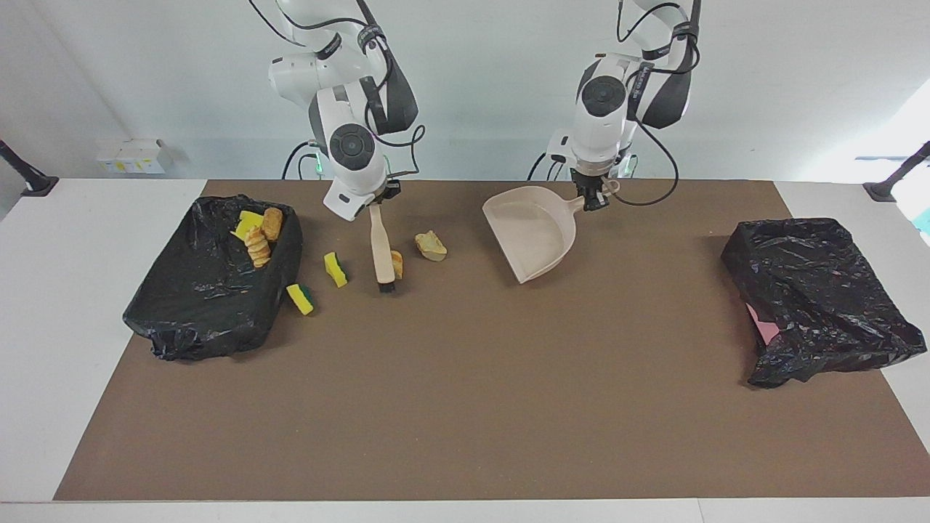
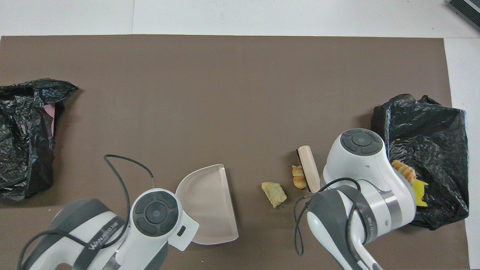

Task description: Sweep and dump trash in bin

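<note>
Both end effectors hover over brown mat.

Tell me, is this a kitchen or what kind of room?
Probably a robot test lab, not a kitchen: two white robot arms stand at a plain table with a brown mat, a dustpan, and bag-lined bins.

A brown mat covers the white table; a small white box stands by the wall.
</note>
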Motion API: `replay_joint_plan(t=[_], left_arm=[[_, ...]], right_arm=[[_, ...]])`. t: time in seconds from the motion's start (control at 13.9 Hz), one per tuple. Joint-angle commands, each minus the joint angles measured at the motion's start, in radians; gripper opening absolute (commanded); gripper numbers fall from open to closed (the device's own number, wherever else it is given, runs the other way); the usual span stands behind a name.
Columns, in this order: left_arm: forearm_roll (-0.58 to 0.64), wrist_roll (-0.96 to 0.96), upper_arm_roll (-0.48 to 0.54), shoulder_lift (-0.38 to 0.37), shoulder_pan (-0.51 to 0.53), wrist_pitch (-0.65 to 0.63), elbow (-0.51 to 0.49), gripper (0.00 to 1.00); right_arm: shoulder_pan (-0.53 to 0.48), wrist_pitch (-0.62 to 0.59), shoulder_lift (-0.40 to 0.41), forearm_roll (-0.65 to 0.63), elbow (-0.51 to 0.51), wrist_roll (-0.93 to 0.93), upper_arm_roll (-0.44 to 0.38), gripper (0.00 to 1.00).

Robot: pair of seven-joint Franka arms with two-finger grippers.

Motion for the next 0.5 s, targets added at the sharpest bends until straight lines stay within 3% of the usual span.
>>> replay_joint_plan(t=[0.0, 0.22, 0.43], left_arm=[[0.032, -0.054, 0.014, 0.004, -0.043, 0.016, -0.009, 0.00], [0.055, -0.134, 0.013, 0.075, -0.063, 0.034, -0.004, 0.00], [0.058, -0.200, 0.013, 0.089, -0.072, 0.033, 0.013, 0.00]], right_arm=[[-0.017, 0.019, -0.007, -0.017, -0.010, -0.029, 0.012, 0.00], [-0.017, 0.019, -0.007, -0.017, -0.010, -0.030, 0.012, 0.00], [-0.017, 0.019, -0.007, -0.017, -0.010, -0.030, 0.012, 0.00]])
